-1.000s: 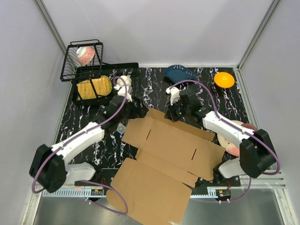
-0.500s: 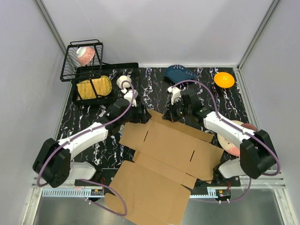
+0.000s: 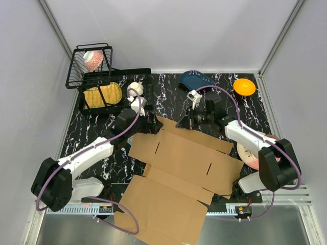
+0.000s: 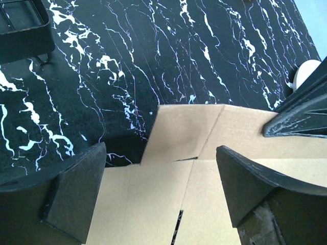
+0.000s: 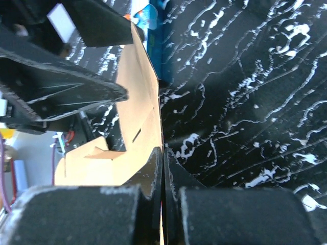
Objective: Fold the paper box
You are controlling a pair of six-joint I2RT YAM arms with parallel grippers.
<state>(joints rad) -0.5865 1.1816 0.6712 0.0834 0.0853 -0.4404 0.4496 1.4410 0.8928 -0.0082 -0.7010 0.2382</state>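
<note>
slightly leftward the paper box (image 3: 179,168) had slid; our right gripper (image 5: 163,158) pinched its upper edge, our left gripper (image 4: 161,176) gaped wide over it.

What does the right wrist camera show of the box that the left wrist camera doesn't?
Only the right wrist view shows the right gripper shut on the edge of the paper box, with that flap seen nearly edge-on. The left wrist view shows the left gripper open, its fingers apart on either side of a flap corner with a short slit and not pinching it, plus the corner of a black tray at top left. Both views show brown cardboard against the black marbled table.
</note>
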